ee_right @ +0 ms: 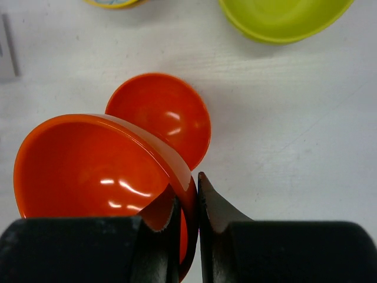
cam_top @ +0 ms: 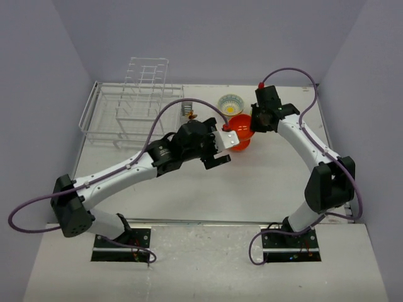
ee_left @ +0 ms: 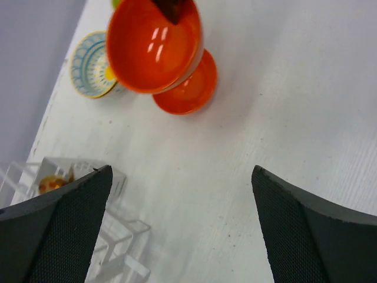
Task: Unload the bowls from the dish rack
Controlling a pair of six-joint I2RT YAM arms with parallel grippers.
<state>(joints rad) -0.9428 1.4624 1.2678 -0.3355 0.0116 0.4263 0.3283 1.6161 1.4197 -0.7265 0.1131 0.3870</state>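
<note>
My right gripper (ee_right: 189, 188) is shut on the rim of an orange-red bowl (ee_right: 94, 171) and holds it tilted well above the table. It partly overlaps a second orange-red bowl (ee_right: 162, 115) that rests on the table. In the top view the right gripper (cam_top: 254, 123) is at the held bowl (cam_top: 242, 129). A lime-green bowl (ee_right: 283, 17) and the flower-pattern bowl (cam_top: 230, 102) stand on the table behind. My left gripper (cam_top: 225, 151) is open and empty, just left of the orange bowls (ee_left: 154, 44). The white dish rack (cam_top: 126, 107) stands at the back left; no bowl shows in it.
The rack's small cutlery holder (ee_left: 53, 177) with something orange in it sits by the left gripper's left finger. Purple walls close the table at back and sides. The lime-green bowl is hidden behind the right arm in the top view.
</note>
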